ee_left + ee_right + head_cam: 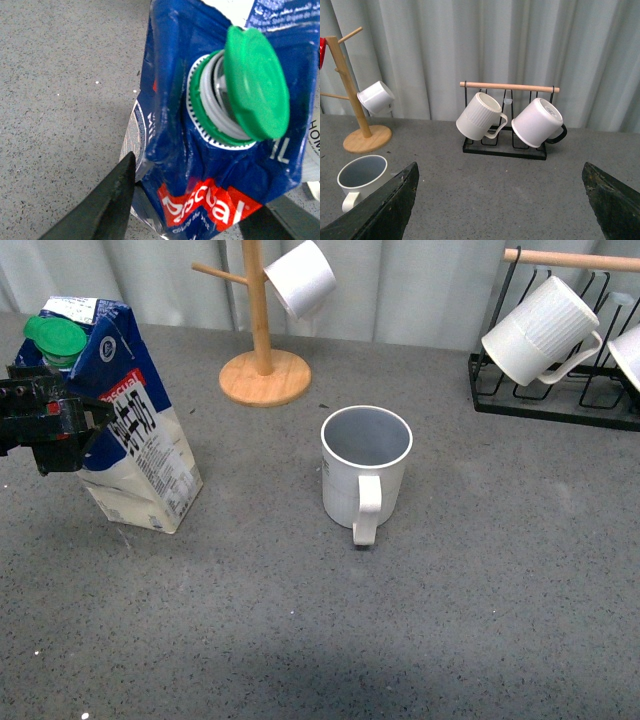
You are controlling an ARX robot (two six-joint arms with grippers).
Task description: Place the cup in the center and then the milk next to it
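Note:
The cup [365, 468], an off-white mug with a grey-blue inside, stands upright in the middle of the table with its handle toward me; it also shows in the right wrist view [361, 176]. The milk [122, 415], a blue-and-white carton with a green cap, stands tilted at the left. My left gripper [60, 425] is shut on the carton's upper part; in the left wrist view the milk [215, 135] fills the space between the fingers [107, 200]. My right gripper [502, 200] is open and empty above bare table.
A wooden mug tree [262, 335] with a white mug [300, 278] stands at the back middle. A black wire rack [555, 390] with a wooden bar holds white mugs [540, 332] at the back right. A grey curtain hangs behind.

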